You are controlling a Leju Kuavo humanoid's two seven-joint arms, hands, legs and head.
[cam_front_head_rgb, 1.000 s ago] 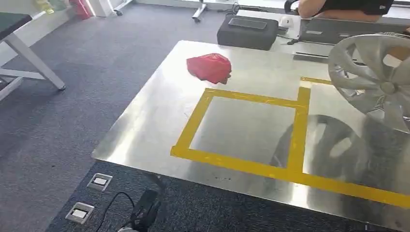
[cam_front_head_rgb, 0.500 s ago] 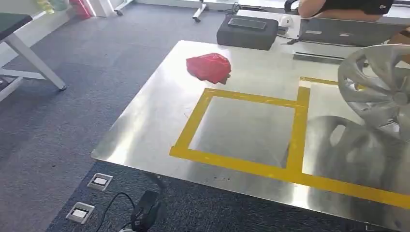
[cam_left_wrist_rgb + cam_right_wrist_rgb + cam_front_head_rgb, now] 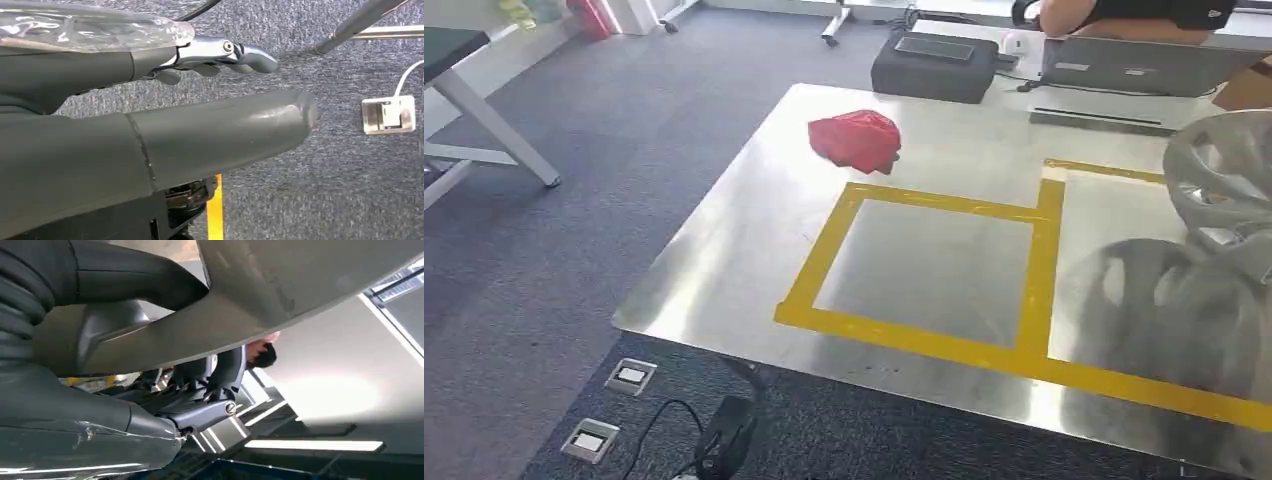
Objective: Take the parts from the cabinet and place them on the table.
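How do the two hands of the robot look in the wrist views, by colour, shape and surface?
The left hand has a thick, rounded dark grey thumb with a fine seam line across it, slimmer fingers of shiny metal with a small screw and dark tips, and a clear plastic wrap above. The right hand has a grey ribbed cover, a thick grey thumb, dark fingers with a silver screw, and crinkled clear wrap.

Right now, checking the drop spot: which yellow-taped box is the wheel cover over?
The right box: the wheel cover hangs over it, mirrored in the metal. The left box, nearer the red bag, lies bare.
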